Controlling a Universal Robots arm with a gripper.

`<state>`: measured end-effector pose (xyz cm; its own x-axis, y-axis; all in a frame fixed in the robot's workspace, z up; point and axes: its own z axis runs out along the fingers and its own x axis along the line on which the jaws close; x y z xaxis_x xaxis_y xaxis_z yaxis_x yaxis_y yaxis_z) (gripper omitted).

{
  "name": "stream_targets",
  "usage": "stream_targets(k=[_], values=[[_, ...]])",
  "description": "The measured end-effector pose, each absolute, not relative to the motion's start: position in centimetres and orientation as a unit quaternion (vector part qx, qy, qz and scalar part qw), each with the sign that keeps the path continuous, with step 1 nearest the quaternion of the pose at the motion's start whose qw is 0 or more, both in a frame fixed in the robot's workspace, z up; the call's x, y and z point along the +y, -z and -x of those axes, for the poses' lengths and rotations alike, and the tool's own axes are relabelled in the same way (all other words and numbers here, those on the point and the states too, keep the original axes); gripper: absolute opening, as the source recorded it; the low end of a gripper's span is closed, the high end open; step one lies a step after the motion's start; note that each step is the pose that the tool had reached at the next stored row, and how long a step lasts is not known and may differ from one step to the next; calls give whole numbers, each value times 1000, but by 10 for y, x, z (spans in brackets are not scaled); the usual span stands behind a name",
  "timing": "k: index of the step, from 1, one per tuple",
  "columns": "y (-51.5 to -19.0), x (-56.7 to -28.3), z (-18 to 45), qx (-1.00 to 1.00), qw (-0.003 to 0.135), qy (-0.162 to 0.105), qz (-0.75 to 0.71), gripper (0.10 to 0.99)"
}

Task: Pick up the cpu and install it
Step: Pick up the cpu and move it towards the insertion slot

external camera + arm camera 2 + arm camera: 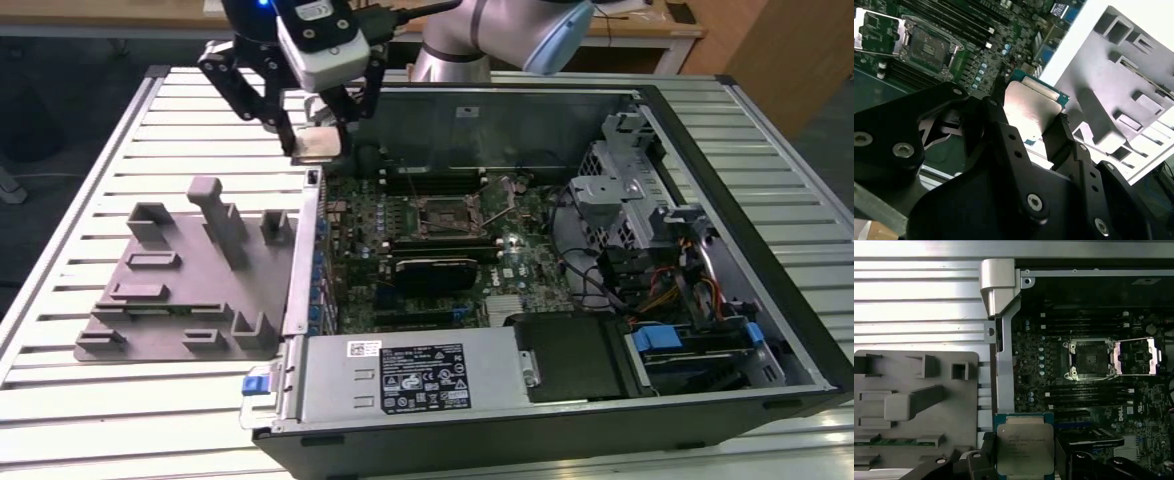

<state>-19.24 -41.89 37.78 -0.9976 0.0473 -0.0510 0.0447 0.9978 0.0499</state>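
In the exterior view the jaws grip the cpu (316,143) above the open computer case's (534,105) corner, near the grey fixture (174,290) on the counter (147,130); in the second wrist view the cpu (1031,112) sits clamped between them; in the first wrist view the socket (1091,359) lies open inside the case, well apart from the cpu (1024,447).

arm (497,35) runs off the exterior view's top edge; cpu (316,143) there looks tiny (fingers (283,125) cover its sides).
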Motion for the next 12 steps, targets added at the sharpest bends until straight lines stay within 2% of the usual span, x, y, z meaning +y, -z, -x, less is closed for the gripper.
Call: stream_targets(k=[12], values=[[-378, -419, 154, 999, 25, -24, -23, 545]])
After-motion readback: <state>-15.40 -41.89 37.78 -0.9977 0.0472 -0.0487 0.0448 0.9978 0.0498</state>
